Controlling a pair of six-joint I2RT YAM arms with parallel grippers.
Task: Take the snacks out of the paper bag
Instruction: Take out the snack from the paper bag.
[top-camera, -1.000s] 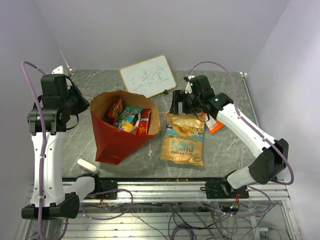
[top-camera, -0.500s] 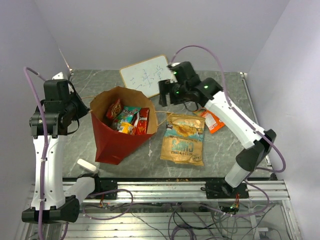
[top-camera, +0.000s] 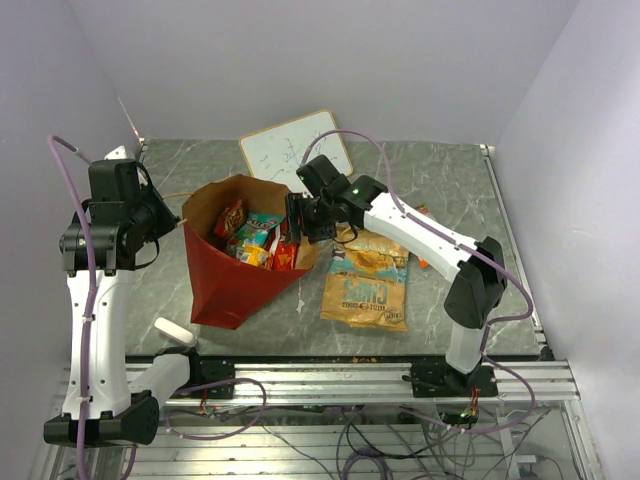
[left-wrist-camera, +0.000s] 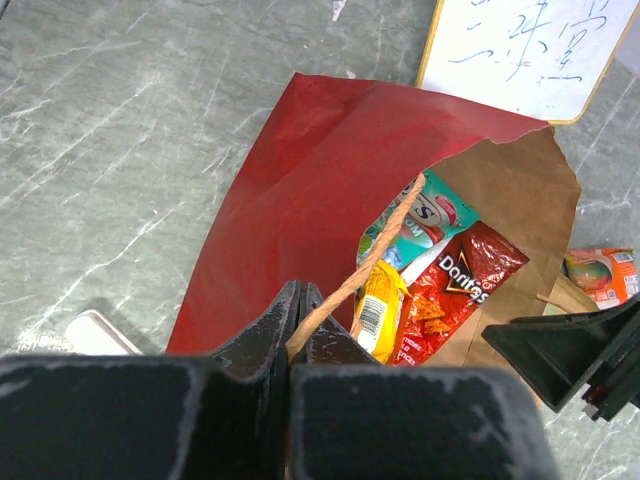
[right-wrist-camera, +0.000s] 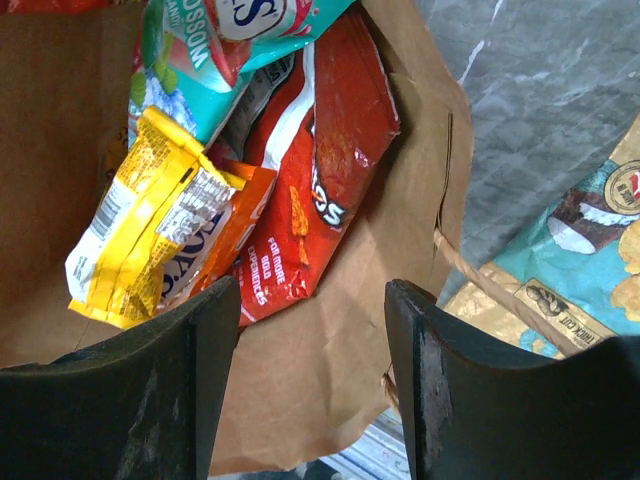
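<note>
Paper bag (top-camera: 225, 285) holds perhaps five snacks (top-camera: 262, 238); left gripper (left-wrist-camera: 295, 320) pinches its handle (left-wrist-camera: 375, 255), right gripper (right-wrist-camera: 312, 300) spread open above them.

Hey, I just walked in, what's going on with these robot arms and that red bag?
The left gripper is shut on the thin loop handle of the red paper bag, apparently keeping its mouth open. The right gripper, jaws open, hangs at the bag's mouth just above a red Doritos packet, with nothing in its grip. A yellow packet and a teal packet lie in the bag too. A large chips bag and an orange packet lie on the table beside the bag.
</note>
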